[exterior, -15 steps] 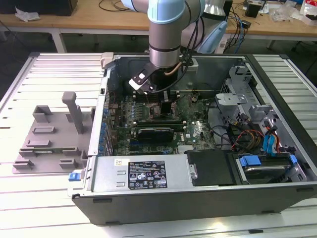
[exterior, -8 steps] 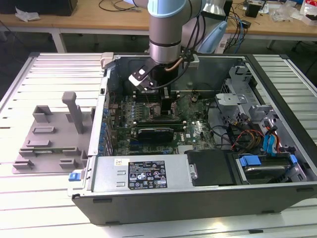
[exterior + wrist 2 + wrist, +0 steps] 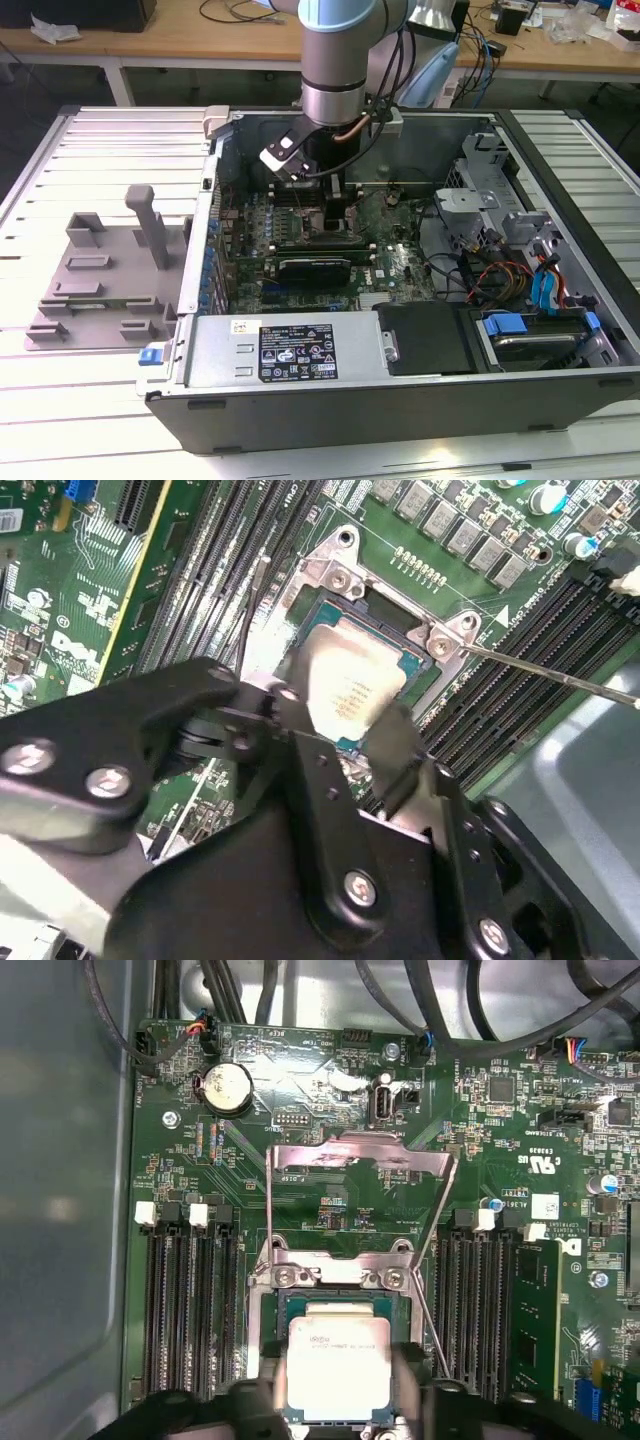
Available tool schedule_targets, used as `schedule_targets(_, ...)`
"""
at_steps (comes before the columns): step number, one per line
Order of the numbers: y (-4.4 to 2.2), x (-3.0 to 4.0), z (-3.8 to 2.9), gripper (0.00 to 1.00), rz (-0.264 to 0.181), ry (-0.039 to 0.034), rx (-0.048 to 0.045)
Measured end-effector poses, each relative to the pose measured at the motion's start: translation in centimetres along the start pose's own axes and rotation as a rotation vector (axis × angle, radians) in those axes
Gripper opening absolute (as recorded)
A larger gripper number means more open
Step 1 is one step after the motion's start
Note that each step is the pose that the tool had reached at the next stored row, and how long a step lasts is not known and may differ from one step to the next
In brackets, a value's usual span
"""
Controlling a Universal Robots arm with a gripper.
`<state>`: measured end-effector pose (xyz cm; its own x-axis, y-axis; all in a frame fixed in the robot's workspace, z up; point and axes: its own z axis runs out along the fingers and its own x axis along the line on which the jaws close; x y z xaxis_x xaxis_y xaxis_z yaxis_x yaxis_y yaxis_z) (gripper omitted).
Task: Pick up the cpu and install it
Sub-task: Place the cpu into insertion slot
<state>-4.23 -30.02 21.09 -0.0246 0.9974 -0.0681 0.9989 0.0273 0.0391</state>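
Silver-topped cpu (image 3: 338, 1360) sits pinched between the gripper (image 3: 338, 1405) fingers (image 3: 412, 1385), which close on two opposite edges. It is directly over the open socket (image 3: 340, 1278) on the motherboard (image 3: 300, 1080). Load plate (image 3: 360, 1160) is raised beyond the fingertips; memory slots (image 3: 185, 1310) run either side of the hand. Cannot tell whether the chip touches the socket. Judgement: keep it level, square its edges to the frame, lower straight, no sliding or pressing. The contacts beneath probably damage easily.
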Motion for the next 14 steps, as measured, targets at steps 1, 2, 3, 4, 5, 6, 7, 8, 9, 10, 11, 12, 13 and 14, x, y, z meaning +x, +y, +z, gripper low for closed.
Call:
schedule_targets(1, 0.00, 0.00, 0.00, 0.41, 0.000, 0.0000, 0.0000)
schedule_targets(2, 0.00, 0.00, -0.01, 0.41, 0.000, 0.0000, 0.0000)
schedule_targets(3, 0.00, 0.00, -0.02, 0.35, 0.000, 0.0000, 0.0000)
schedule_targets(4, 0.00, 0.00, -0.02, 0.29, 0.000, 0.0000, 0.0000)
schedule_targets(5, 0.00, 0.00, -0.03, 0.23, 0.000, 0.0000, 0.0000)
schedule_targets(6, 0.00, 0.00, -0.04, 0.11, 0.000, 0.0000, 0.0000)
schedule_targets(7, 0.00, 0.00, -0.05, 0.11, 0.000, 0.0000, 0.0000)
schedule_targets(8, 0.00, 0.00, -0.05, 0.11, 0.000, 0.0000, 0.0000)
schedule_targets(9, -0.25, 0.00, -0.06, 0.11, 0.000, -0.0001, -0.0001)
schedule_targets(10, -0.35, 0.00, 0.21, 0.11, 0.000, 0.0000, -0.0002)
schedule_targets(11, -0.36, 0.01, 0.37, 0.11, 0.000, -0.0001, -0.0002)
schedule_targets(12, -0.36, 0.01, 0.40, 0.11, 0.000, -0.0001, -0.0001)
schedule_targets(13, -0.36, 0.01, 0.46, 0.11, 0.000, 0.0000, -0.0002)
schedule_targets(14, -0.36, 0.02, 0.54, 0.11, 0.000, -0.0002, -0.0001)
